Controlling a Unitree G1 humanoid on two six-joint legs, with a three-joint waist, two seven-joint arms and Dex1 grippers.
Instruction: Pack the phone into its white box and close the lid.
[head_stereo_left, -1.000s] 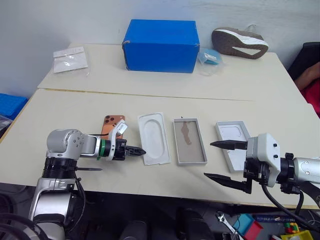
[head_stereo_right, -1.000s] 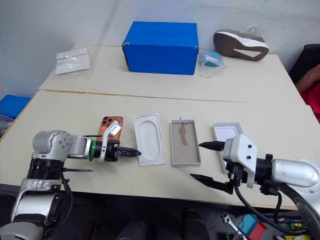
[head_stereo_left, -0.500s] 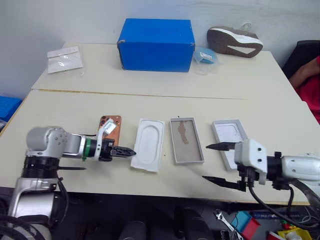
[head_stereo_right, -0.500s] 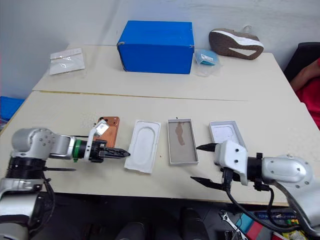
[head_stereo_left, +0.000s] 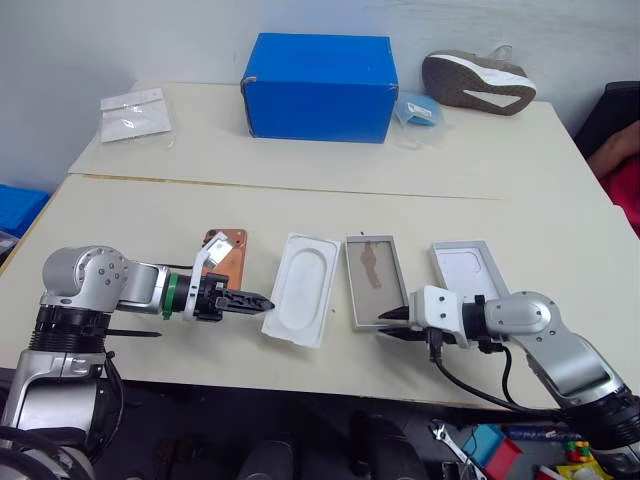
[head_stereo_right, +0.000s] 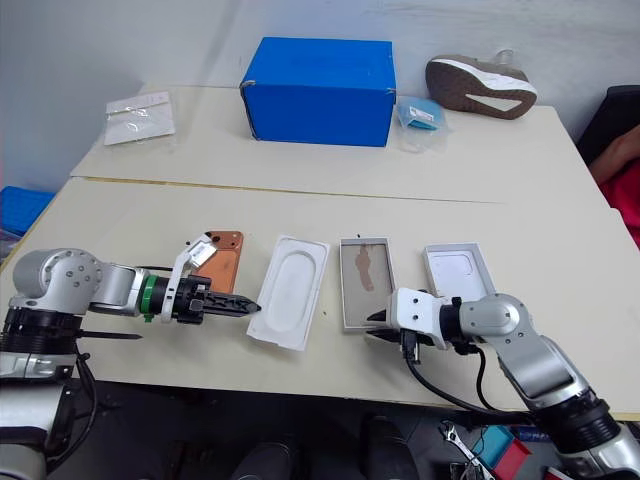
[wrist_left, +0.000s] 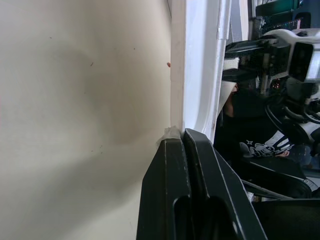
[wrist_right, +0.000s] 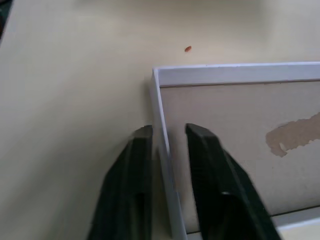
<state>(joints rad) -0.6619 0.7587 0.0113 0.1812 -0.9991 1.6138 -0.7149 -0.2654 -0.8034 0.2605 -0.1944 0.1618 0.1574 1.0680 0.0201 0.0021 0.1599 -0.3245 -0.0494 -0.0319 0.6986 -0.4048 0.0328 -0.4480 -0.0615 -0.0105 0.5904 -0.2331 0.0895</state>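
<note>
The right pincer (wrist_right: 167, 150) has been lowered and narrowed astride the near wall of the white box (head_stereo_left: 376, 283) mid-tabletop, presumably to steady it, while the left pincer (head_stereo_left: 262, 302), shut, pinches the flat insert (head_stereo_left: 303, 300) beside the phone (head_stereo_left: 223, 252).

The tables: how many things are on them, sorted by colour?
White: 4, the insert, the box, the lid and the plastic bag.
Blue: 2, the big box and the small packet.
Orange: 1, the phone.
Brown: 1, the shoe.
Total: 8.
</note>
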